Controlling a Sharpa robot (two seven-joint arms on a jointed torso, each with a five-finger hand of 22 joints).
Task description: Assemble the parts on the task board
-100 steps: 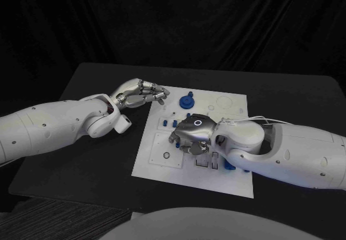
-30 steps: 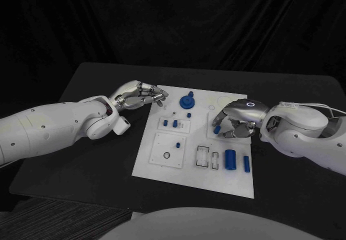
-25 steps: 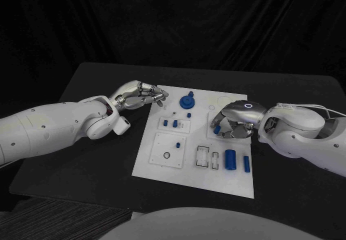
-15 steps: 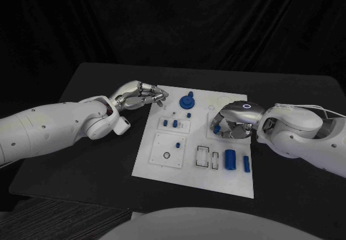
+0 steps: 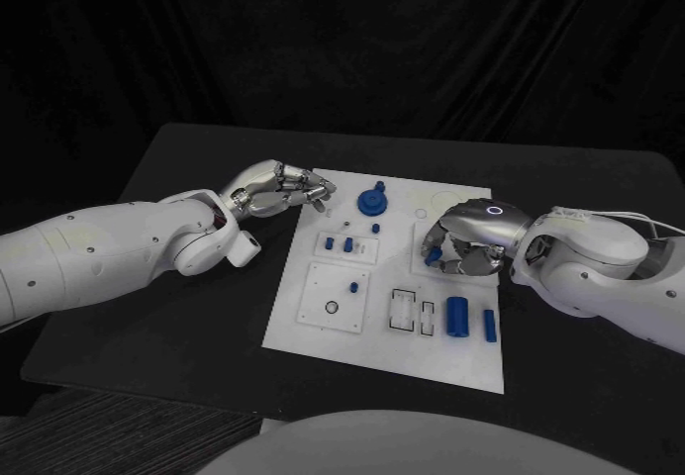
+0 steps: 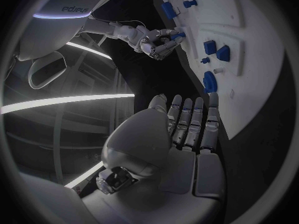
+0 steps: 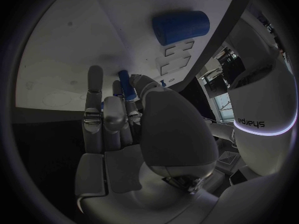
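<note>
A flat white board with a matte surface lies in the middle of the black table. Shallow square and round outlines are cut into its face.

The right hand, silver metal with a smooth domed back, hangs over the right side of the board with its fingers curled down and inward. The right wrist view shows a small blue peg, a short round stick, pinched between the thumb and the fingertips just above the white surface. In the head view the same peg shows as a blue spot at the fingers' left side.

The left hand sits just off the board's upper left corner, above the black table. Its fingers lie straight, side by side and close together, holding nothing.

A round blue knob with a small stem on top stands near the board's top edge. Below it, two little blue blocks sit in a raised oblong panel. Lower down, a small blue pin stands in a square panel beside a dark ring. To the right, a fat blue cylinder with a ribbed look lies on its side, and a thinner blue rod lies next to it, near the board's right edge.
</note>
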